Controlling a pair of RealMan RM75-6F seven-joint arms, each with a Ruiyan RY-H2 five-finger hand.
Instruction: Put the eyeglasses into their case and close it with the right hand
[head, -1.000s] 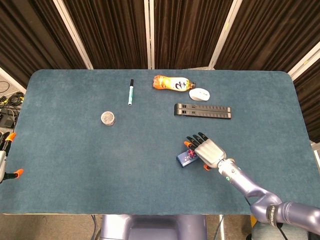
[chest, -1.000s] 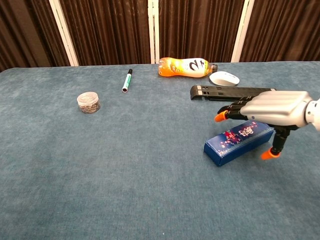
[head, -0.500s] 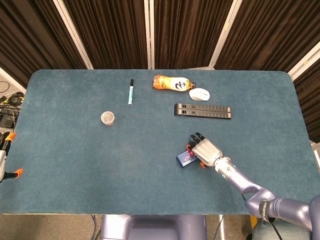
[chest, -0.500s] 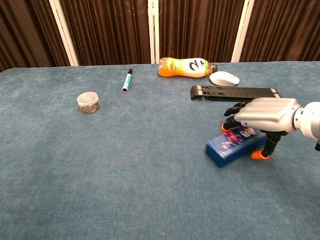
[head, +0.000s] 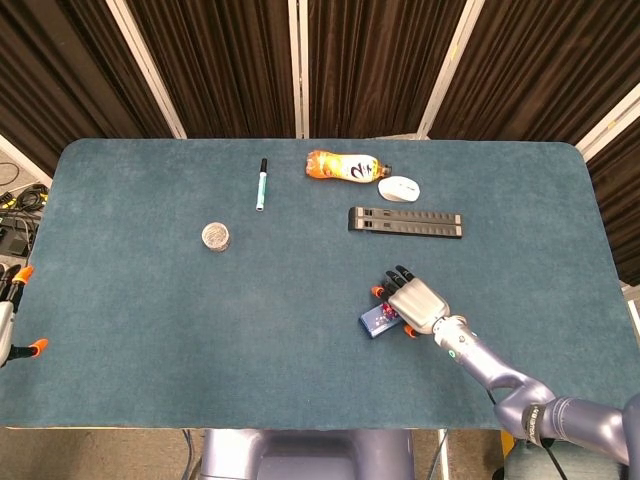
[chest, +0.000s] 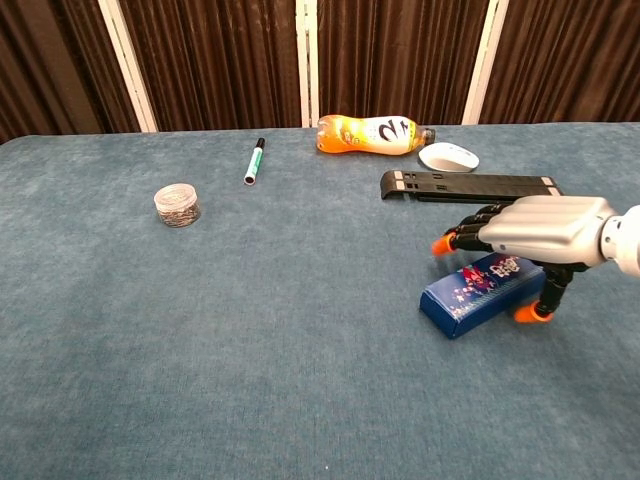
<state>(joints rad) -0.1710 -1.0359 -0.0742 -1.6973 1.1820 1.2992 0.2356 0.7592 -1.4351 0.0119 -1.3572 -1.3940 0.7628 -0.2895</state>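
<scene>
Table: blue-green cloth surface (head: 150, 300) (chest: 250, 380) fills both views, with dark curtains behind its far edge.
Right arm: silver-purple forearm (head: 490, 368) comes in from the near right corner in the head view.
Black stand: long flat slatted piece (head: 405, 222) (chest: 468, 185) lies across the far right of the table, just beyond the right hand.
Orange bottle: bottle (head: 342, 167) (chest: 372, 134) lies on its side at the far middle, cap end pointing right.
Right hand: right hand (head: 416, 303) (chest: 540, 228) is palm down over the right end of the case; its orange-tipped fingers (chest: 452, 239) are spread, reach left above the lid and seem not to press on it. The thumb points down at the near right end of the case, its tip on the cloth. Nothing is gripped.
Case: blue rectangular eyeglasses case (head: 378, 321) (chest: 478, 292) with a coloured print on its lid sits shut on the near right of the table, angled, partly under the hand.
Mouse: white mouse (head: 400, 188) (chest: 448, 157) rests just right of the bottle.
Marker: green-banded marker (head: 261, 184) (chest: 255, 161) lies at the far left of centre.
Tin: small round container (head: 216, 237) (chest: 177, 205) stands to the left, well apart from the rest.
Left hand: only orange-tipped parts of the left hand (head: 10, 310) show at the left edge of the head view; whether its fingers are apart or together cannot be told.
</scene>
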